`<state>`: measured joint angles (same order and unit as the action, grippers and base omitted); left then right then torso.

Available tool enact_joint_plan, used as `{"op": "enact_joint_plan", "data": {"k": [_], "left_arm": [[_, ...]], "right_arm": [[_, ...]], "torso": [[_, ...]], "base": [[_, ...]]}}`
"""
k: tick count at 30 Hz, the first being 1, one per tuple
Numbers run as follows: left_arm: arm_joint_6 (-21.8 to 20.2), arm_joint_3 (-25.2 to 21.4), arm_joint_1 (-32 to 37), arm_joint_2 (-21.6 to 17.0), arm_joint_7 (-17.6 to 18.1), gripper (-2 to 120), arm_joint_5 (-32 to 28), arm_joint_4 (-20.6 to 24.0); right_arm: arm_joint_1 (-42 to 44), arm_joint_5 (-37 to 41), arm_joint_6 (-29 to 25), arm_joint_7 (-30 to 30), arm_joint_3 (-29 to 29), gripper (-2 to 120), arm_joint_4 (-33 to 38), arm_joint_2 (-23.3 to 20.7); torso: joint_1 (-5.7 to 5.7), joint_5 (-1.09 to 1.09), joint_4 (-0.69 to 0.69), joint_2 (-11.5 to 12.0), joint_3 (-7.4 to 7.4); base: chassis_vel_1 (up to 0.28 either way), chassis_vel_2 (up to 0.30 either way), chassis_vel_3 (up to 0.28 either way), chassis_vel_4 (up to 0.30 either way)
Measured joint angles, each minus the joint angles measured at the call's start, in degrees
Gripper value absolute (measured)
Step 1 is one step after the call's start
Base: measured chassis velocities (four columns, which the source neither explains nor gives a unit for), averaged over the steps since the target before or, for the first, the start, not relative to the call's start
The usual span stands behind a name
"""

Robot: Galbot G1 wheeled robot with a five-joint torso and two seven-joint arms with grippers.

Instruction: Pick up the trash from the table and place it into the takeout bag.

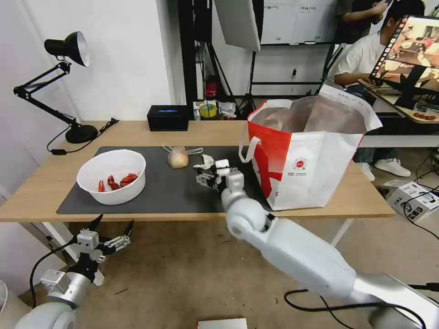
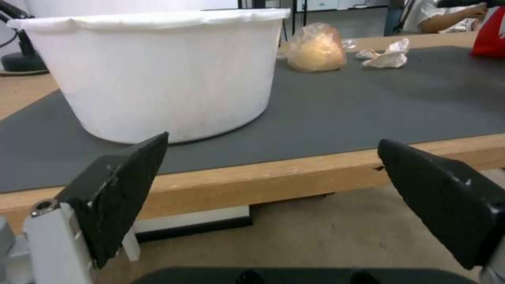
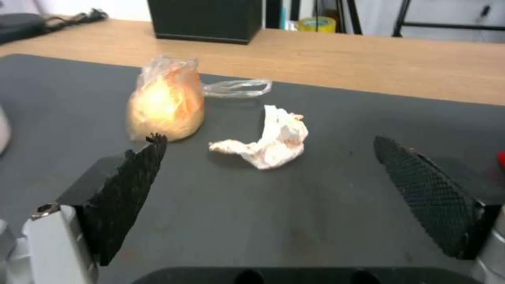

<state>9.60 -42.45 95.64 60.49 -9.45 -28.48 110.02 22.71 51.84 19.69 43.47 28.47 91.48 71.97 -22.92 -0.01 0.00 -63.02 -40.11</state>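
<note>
On the table (image 1: pixel 50 178), a white bowl (image 1: pixel 111 176) (image 2: pixel 158 71) with red crayfish shells stands at the left of the dark mat (image 1: pixel 173 192). A knotted clear bag (image 1: pixel 178 157) (image 3: pixel 165 104) (image 2: pixel 315 47) holding a beige lump lies mid-mat, with a crumpled tissue (image 1: pixel 205 161) (image 3: pixel 266 142) (image 2: pixel 386 57) just to its right. My right gripper (image 1: pixel 204 177) (image 3: pixel 268 141) hovers low over the mat just short of the tissue, fingers open and empty. The left gripper (image 1: pixel 114 222) (image 2: pixel 274 140) hangs open just in front of the table's front edge, facing the bowl. At the table's right stands the red-and-white takeout bag (image 1: pixel 311 155), its mouth open.
A black desk lamp (image 1: pixel 68 50) stands at the table's back left and a small black box (image 1: pixel 168 118) (image 3: pixel 205 19) at the back edge. A cardboard box (image 1: pixel 414 198) and cables lie on the floor to the right. A stretch of bare mat separates the bowl from the right gripper.
</note>
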Motion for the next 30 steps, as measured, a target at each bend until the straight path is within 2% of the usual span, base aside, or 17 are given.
{"op": "enact_joint_plan", "data": {"k": [2, 9, 18, 30], "left_arm": [[0.0, 0.0, 0.1, 0.2, 0.0, 100, 0.2, 0.0], [0.1, 0.1, 0.1, 0.7, 0.0, 100, 0.5, -0.2], [0.3, 0.1, -0.2, 1.0, 0.0, 100, 0.5, -0.4], [0.5, 0.7, -0.9, 1.2, 0.0, 100, 0.8, -0.6]], "right_arm": [[-2.5, 1.4, 1.5, 3.8, 0.7, 100, -3.7, 2.8], [-6.0, 3.3, 3.9, 8.9, 1.2, 100, -11.2, 8.4], [-7.7, 4.9, 4.9, 9.4, 0.1, 100, -18.5, 12.9], [-8.7, 5.5, 5.4, 7.1, -1.4, 100, -24.3, 15.1]], "torso": [[0.0, -0.01, 0.01, 0.0, 0.0], [0.0, 0.0, 0.0, 0.0, 0.0], [0.0, 0.0, 0.0, 0.0, 0.01], [0.01, 0.0, 0.0, 0.0, 0.0]], "base": [[0.0, 0.0, 0.0, 0.0], [0.0, 0.0, 0.0, 0.0], [0.0, 0.0, 0.0, 0.0], [0.0, 0.0, 0.0, 0.0]]}}
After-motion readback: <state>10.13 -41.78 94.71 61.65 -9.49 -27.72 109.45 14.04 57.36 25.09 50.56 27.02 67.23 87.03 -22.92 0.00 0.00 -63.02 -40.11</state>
